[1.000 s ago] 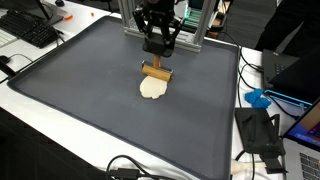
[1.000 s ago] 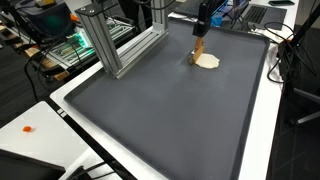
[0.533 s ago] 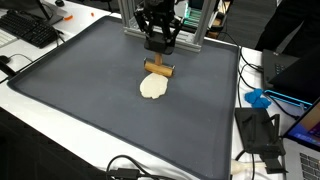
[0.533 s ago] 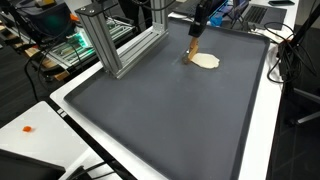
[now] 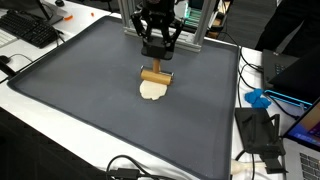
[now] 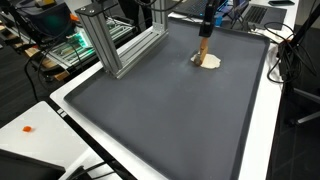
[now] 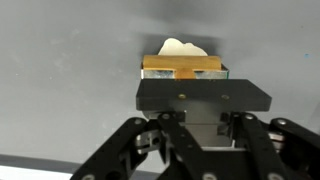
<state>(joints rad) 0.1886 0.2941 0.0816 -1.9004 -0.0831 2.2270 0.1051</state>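
The claw (image 5: 154, 54) hangs over the far part of the dark counter (image 5: 80, 95), closed, it seems, on the top of an upright wooden tool (image 5: 155, 75). The wrist view hides the fingertips. The tool's roller-shaped lower end meets the far edge of a flat cream patch (image 5: 152, 91), either touching it or just above it.

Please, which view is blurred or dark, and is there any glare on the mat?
Wrist view: the gripper is dark and soft in the foreground; the wooden tool and pale lump beyond it are sharper, evenly lit. In both exterior views: coarse and small, the grey mat matte, no glare.
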